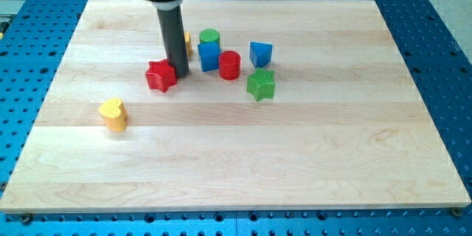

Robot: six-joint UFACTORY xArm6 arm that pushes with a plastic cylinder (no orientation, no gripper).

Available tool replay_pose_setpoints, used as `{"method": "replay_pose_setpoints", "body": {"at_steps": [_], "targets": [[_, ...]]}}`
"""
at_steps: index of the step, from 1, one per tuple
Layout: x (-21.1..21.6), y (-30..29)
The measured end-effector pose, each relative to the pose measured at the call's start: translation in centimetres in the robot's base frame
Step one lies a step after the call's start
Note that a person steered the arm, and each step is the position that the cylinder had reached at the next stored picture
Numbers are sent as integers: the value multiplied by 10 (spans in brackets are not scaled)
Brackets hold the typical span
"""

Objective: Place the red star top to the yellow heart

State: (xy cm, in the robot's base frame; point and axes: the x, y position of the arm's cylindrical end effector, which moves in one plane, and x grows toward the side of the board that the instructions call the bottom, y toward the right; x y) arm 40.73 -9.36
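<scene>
The red star [161, 75] lies on the wooden board left of centre, toward the view's top. The yellow heart [113, 113] lies below and to the left of it, well apart. My tip [181, 71] stands at the star's right edge, touching or almost touching it. The rod rises straight up from there and hides part of a yellow block [187, 43] behind it.
To the right of my tip stand a blue block [209, 56] with a green cylinder [209, 37] behind it, a red cylinder [229, 65], a blue block [260, 53] and a green star [260, 85]. The board [295, 162] ends in a blue perforated table.
</scene>
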Motion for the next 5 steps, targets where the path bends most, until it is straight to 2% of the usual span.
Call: {"method": "replay_pose_setpoints", "body": {"at_steps": [1, 2, 3, 4, 5], "targets": [[35, -1], [27, -20], [1, -24], [-6, -26], [-67, -30]]}}
